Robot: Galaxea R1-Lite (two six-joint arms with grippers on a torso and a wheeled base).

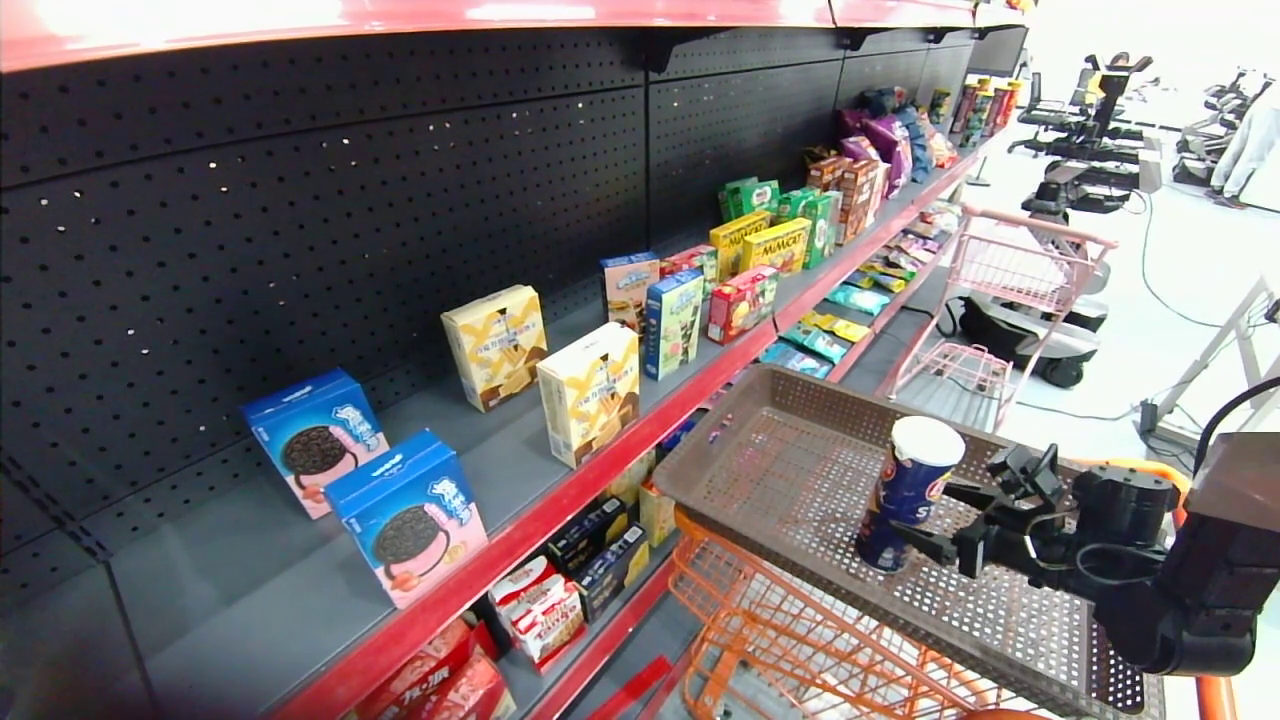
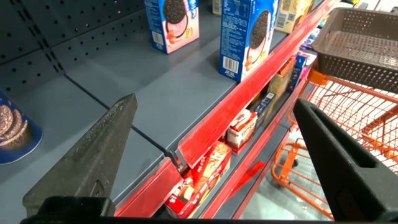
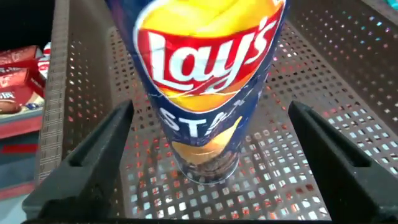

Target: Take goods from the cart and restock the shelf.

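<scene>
While standing in the lower-right tray (image 1: 790,450), the chip can (image 1: 908,490) is being straddled by the released right gripper (image 1: 922,512); left gripper (image 2: 214,106) likewise agape.

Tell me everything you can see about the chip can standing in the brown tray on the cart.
The chip can is a tall, glossy tube, dark blue, with a white lid and a red and yellow logo on its side. It stands upright, with its base on the brown perforated tray that sits on top of the orange cart. The right gripper is open around the can's lower half, one finger on each side, with a gap between each finger and the can.
</scene>
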